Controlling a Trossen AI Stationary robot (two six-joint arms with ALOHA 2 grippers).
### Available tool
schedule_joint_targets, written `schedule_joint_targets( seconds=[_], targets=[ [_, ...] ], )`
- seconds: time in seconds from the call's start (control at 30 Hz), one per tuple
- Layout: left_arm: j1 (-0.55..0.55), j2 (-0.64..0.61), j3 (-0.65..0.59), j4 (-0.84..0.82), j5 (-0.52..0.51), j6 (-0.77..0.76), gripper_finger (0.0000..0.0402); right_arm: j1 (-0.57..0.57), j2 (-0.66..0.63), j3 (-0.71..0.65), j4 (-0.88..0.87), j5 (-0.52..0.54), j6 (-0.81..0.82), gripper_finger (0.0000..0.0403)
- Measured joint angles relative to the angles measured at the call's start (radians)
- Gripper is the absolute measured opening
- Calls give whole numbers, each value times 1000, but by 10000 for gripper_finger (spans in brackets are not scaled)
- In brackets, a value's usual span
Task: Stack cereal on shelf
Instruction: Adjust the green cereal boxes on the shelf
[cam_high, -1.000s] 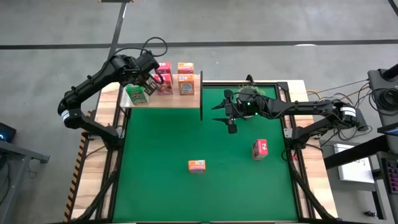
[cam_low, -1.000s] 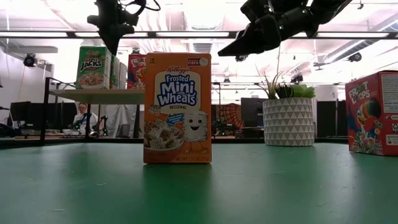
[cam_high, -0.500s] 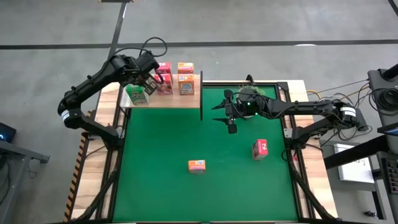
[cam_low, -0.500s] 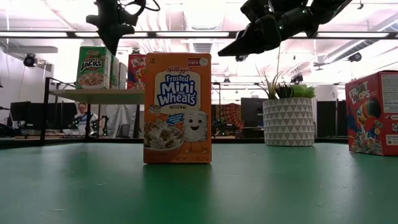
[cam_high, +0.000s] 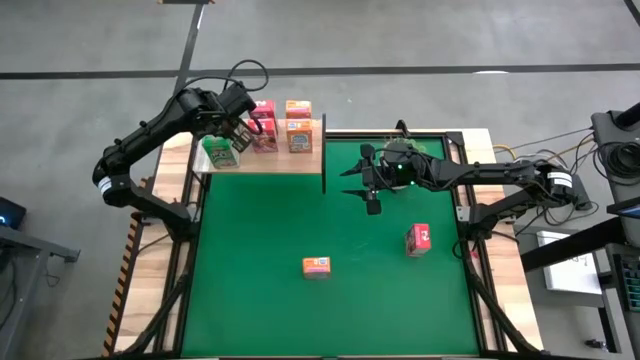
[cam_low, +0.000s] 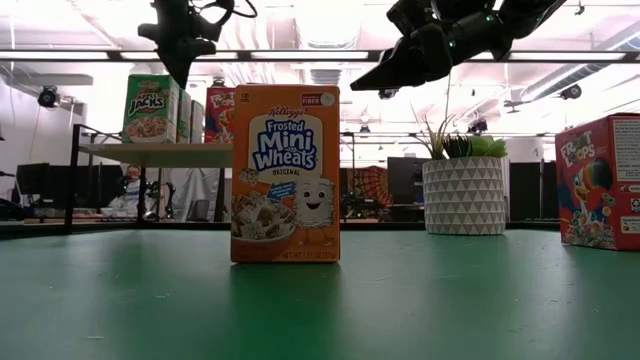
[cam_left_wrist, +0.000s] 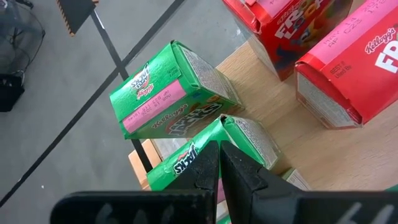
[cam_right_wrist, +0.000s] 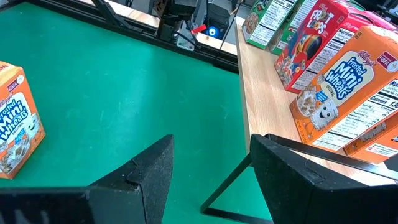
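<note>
A: Left tool was up over the shelf, fingers pressed together w/ nothing pinched, tip right above the green cereal boxes.

B: And the right tool?

A: Hung above the green surface just beside the shelf's end, fingers spread, holding nothing. Plant pot sat at the far edge behind it.

B: Where was the cereal?

A: On the shelf: green boxes at the left end, pink boxes next, orange boxes toward the right end. Exact count per colour, couldn't tell from above.

B: Any off the shelf?

A: Two. One orange box stood upright on the surface near the front, middle. One pink box stood further right, well apart from it. Neither was touched by a tool.
</note>
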Motion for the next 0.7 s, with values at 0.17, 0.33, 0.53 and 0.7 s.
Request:
schedule_joint_targets(
  seconds=[0.17, 0.33, 0.53, 0.7],
  targets=[
    [0, 0, 0, 0, -1, -7, 0, 0, 0, 0, 0, 0, 0, 201],
    [-2, 0, 32, -2, -1, -8, 0, 0, 0, 0, 0, 0, 0, 201],
    [-2, 0, 90, -2, -1, -6, 0, 0, 0, 0, -1, 0, 0, 201],
    [-2, -1, 120, 6, -2, 45, 0, 0, 0, 0, -2, 0, -1, 201]
  ],
)
